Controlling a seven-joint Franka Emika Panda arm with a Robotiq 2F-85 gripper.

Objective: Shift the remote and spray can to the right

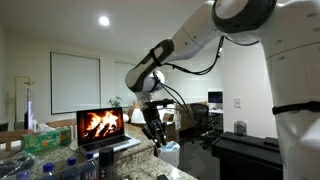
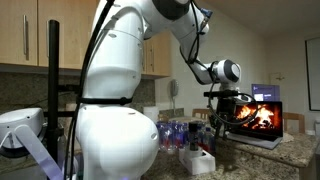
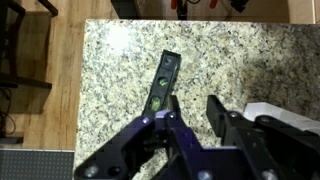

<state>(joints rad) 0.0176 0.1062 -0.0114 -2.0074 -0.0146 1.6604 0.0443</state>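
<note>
The remote is a small dark flat slab with green parts. It lies on the granite counter, slanted, just ahead of my fingers in the wrist view. My gripper is open and empty, and hangs above the counter with its left finger near the remote's near end. It shows in both exterior views, beside the open laptop. A slim upright cylinder with a dark top, which may be the spray can, stands near the counter's front; I cannot see it in the wrist view.
The laptop with the fire picture stands on the counter. Clear water bottles cluster beside it. A white box sits by the cylinder. A white edge lies right of my fingers. The counter's left edge drops to a wooden floor.
</note>
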